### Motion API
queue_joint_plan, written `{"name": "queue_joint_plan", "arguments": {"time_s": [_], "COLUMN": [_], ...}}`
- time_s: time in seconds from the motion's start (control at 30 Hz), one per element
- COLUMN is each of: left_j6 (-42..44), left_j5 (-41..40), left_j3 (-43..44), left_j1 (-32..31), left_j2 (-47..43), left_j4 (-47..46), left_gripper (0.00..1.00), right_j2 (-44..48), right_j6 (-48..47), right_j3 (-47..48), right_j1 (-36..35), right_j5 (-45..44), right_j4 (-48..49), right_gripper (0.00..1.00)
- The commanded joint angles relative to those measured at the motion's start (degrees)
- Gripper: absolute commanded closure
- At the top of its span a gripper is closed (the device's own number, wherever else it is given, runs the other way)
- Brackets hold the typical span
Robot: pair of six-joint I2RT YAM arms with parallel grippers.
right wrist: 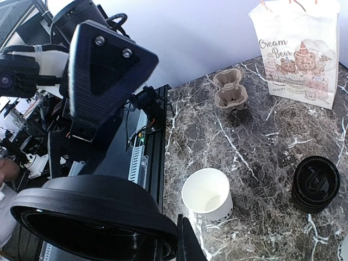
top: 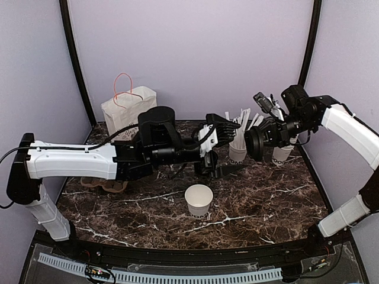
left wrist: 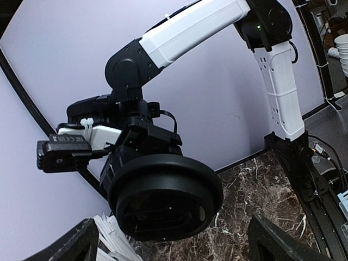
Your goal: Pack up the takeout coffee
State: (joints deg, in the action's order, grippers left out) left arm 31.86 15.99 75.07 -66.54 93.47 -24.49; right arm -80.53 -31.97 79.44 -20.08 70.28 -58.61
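The takeout coffee cup (top: 198, 199), white paper with dark lettering near its base, stands lidless on the marble table (top: 266, 207); the right wrist view looks down into its empty inside (right wrist: 206, 194). A black dome lid (top: 256, 144) hangs in the air at the back right, on edge, with my right gripper (top: 265, 137) shut on its rim. The lid fills the lower left of the right wrist view (right wrist: 92, 223). My left gripper (top: 228, 148) is open, just left of the lid and pointing at it; its camera looks straight at the lid's top (left wrist: 163, 198).
A white paper bag (top: 127, 105) with pink handles stands at the back left, and a brown cup carrier (top: 103, 184) lies under the left arm. A cup of white sticks (top: 238, 145) and another white cup (top: 282, 155) stand at the back right. A stack of black lids (right wrist: 315, 182) sits on the table.
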Motion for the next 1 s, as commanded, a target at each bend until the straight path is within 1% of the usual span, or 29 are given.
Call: {"name": "queue_joint_plan", "arguments": {"time_s": [0.0,0.2,0.43,0.83,0.97], "left_j6": [-4.2,-7.0,-9.7,-9.9,-9.8], "left_j5": [1.6,-1.2,-1.1,-1.2,-1.0], "left_j3": [2.7,3.7,3.6,3.2,3.1], "left_j1": [-0.2,-0.1,0.2,0.2,0.2], "left_j2": [1.5,4.5,6.1,7.5,7.6], "left_j4": [-4.6,-7.7,-10.0,-10.9,-10.9], "left_gripper": [0.01,0.01,0.03,0.08,0.12], "right_j2": [1.9,1.6,1.2,0.7,0.5], "right_j6": [0.9,0.5,0.6,0.4,0.4], "right_j3": [-1.5,-2.0,-2.5,-2.4,-2.4], "right_j1": [-0.4,-0.4,-0.4,-0.4,-0.4], "right_j5": [0.5,0.9,1.3,2.0,2.1], "right_j4": [2.2,2.3,2.7,2.7,2.9], "right_gripper": [0.93,0.93,0.93,0.92,0.92]}}
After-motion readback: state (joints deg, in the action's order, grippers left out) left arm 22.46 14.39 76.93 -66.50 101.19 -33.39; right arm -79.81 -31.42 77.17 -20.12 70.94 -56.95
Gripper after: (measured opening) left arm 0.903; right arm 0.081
